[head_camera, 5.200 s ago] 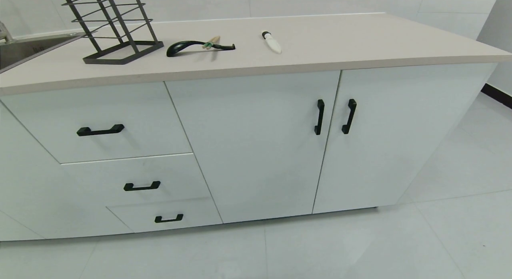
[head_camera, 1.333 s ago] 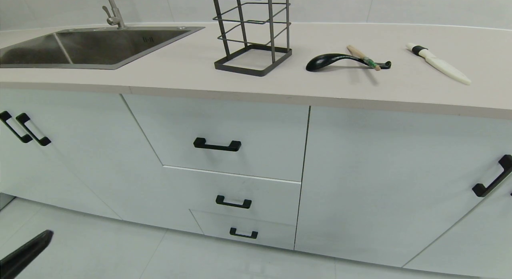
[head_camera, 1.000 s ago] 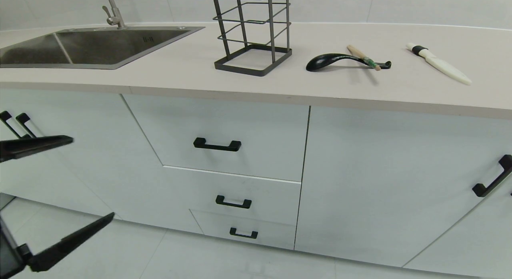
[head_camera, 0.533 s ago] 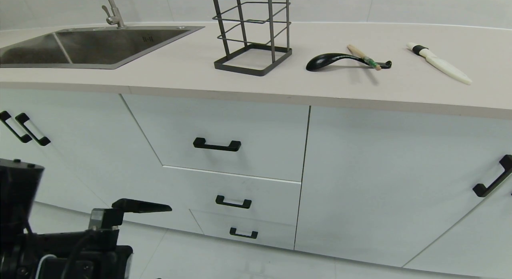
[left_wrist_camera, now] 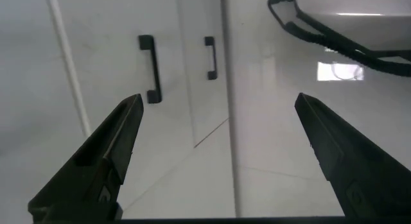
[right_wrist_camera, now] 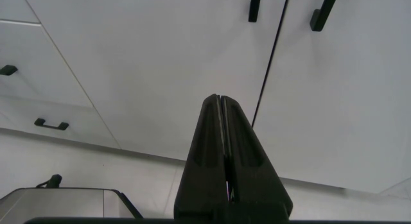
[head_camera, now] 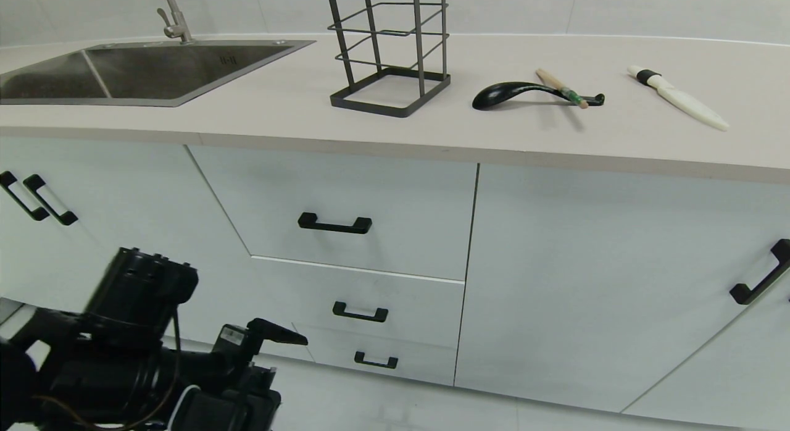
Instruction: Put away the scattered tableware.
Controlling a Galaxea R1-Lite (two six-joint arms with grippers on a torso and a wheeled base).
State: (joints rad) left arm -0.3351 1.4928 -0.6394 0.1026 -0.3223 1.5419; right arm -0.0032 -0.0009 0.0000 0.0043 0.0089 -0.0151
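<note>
On the beige countertop [head_camera: 278, 119] lie a black spoon [head_camera: 512, 92], a pair of wooden chopsticks [head_camera: 560, 88] resting across its handle, and a white knife [head_camera: 679, 100] with a black band, further right. My left gripper [head_camera: 271, 357] hangs low in front of the cabinet, left of the drawer stack. It is open and empty [left_wrist_camera: 218, 99], pointing at the lower drawer handles [left_wrist_camera: 149, 68]. My right gripper [right_wrist_camera: 219, 99] is shut with nothing in it and faces the white cabinet doors.
A black wire rack [head_camera: 389, 48] stands left of the spoon, and a steel sink [head_camera: 142, 70] with a tap sits at the far left. Three drawers with black handles [head_camera: 334, 223] are stacked below the rack. Double doors [right_wrist_camera: 255, 7] flank them, above a tiled floor.
The head view has swung left since the oldest frame, bringing the sink in. Within the last second my left arm has come down a little and moved right, nearer the drawers.
</note>
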